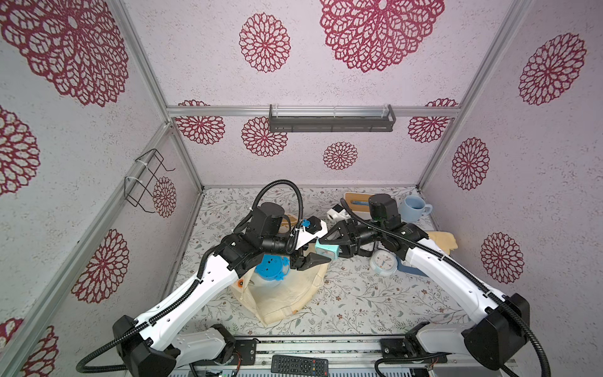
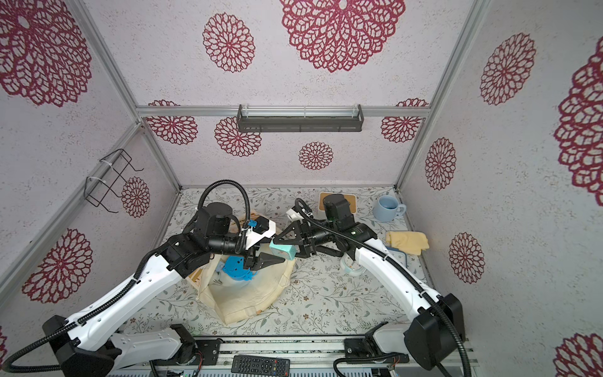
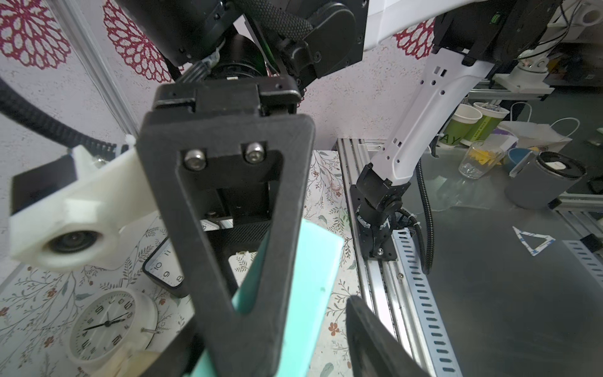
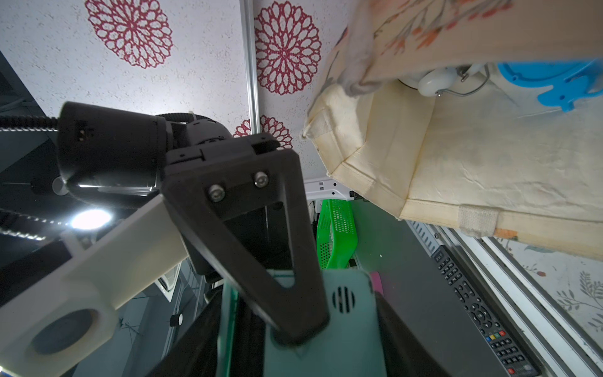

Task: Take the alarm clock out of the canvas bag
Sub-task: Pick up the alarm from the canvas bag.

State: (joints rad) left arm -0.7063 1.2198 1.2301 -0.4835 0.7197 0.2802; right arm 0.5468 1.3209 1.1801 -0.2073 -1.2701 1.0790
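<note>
a: what's on the table?
b: the canvas bag, standing open.
a: grippers?
b: right gripper clamps the teal alarm clock above the bag's right rim. left gripper straddles it half-open; can't tell if it grips.

4 clocks: teal clock, white round clock, black square clock, blue clock (probably, only back shows). 1 canvas bag, 1 mug, 1 yellow cloth, 1 remote.
</note>
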